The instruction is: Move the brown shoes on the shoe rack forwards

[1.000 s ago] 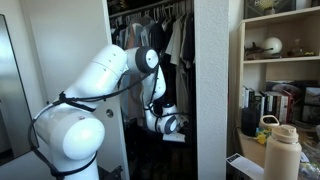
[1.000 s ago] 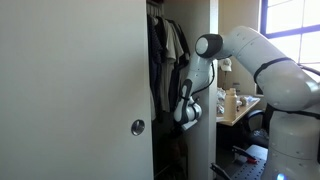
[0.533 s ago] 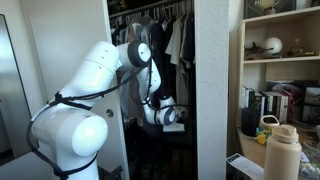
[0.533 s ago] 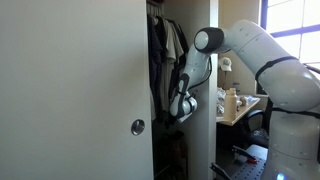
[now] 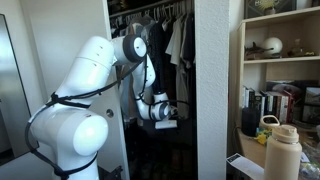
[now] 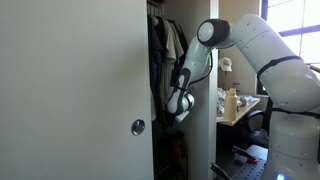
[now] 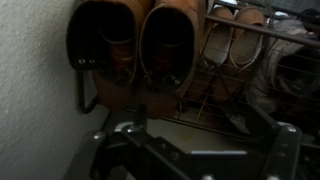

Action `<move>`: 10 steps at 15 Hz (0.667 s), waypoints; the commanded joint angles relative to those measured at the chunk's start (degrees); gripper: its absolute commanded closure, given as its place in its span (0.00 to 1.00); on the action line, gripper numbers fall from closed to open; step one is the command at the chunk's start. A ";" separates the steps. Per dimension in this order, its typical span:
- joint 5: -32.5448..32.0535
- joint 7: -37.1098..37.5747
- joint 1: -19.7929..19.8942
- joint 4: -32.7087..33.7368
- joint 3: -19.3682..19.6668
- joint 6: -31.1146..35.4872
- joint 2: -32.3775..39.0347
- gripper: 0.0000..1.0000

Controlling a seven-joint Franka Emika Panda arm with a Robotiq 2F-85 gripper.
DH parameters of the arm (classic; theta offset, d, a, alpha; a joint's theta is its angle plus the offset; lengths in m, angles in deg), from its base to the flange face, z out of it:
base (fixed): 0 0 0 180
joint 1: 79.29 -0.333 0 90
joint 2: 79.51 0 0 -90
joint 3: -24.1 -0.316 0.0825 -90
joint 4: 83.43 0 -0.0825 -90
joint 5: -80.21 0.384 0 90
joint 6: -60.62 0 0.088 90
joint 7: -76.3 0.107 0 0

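The brown shoes (image 7: 135, 45) show in the wrist view as a pair side by side, openings toward the camera, at the left end of the wire shoe rack (image 7: 215, 100). My gripper (image 7: 190, 150) hangs above them. Its dark fingers (image 7: 100, 150) stand far apart at the frame's bottom corners, open, with nothing between them. In both exterior views the gripper (image 5: 165, 110) (image 6: 178, 105) reaches into the dark closet, where the shoes and the rack are hidden.
A lighter tan pair (image 7: 235, 40) sits to the right of the brown shoes. A white wall (image 7: 30, 100) lies close on the left. Hanging clothes (image 5: 175, 35) fill the closet top. Outside it are the closet door (image 6: 70, 90), a bookshelf (image 5: 280, 60) and a bottle (image 5: 282, 150).
The wrist has risen and shifted sideways inside the closet, with the elbow swinging higher. The shoes do not show in the earlier frames.
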 commanded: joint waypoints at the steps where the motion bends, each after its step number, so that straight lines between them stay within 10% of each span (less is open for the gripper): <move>1: -2.58 -0.61 0.80 -6.32 -2.07 -4.11 -6.05 0.00; 10: -7.26 1.66 -3.16 -17.60 0.20 -6.12 -14.19 0.00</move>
